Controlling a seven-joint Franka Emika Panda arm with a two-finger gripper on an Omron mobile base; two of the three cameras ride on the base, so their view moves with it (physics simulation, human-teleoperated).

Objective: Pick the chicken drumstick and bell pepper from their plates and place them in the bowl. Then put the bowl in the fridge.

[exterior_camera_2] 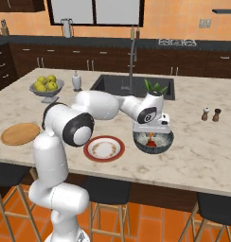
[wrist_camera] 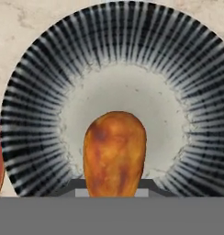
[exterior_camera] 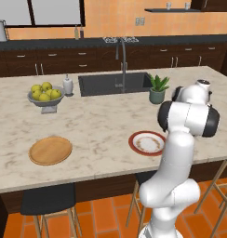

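The hand (exterior_camera_2: 149, 137) hangs directly over the bowl (exterior_camera_2: 164, 141), clamped on the chicken drumstick (wrist_camera: 114, 153). In the hand view the golden-brown thick end of the drumstick stands between the finger tips at 6 o'clock, above the bowl's pale floor, with the dark ribbed wall ringing it all round. In the right base view the bowl sits on the marble worktop (exterior_camera_2: 202, 142), just beside the red-rimmed plate (exterior_camera_2: 104, 149) at its 9 o'clock; a little orange and red shows inside the bowl under the hand, too small to tell apart. The tan wooden plate (exterior_camera: 50, 150) lies bare well apart at the worktop's left end, with the pedestal bowl of yellow-green fruit (exterior_camera: 45, 93) at its 12 o'clock
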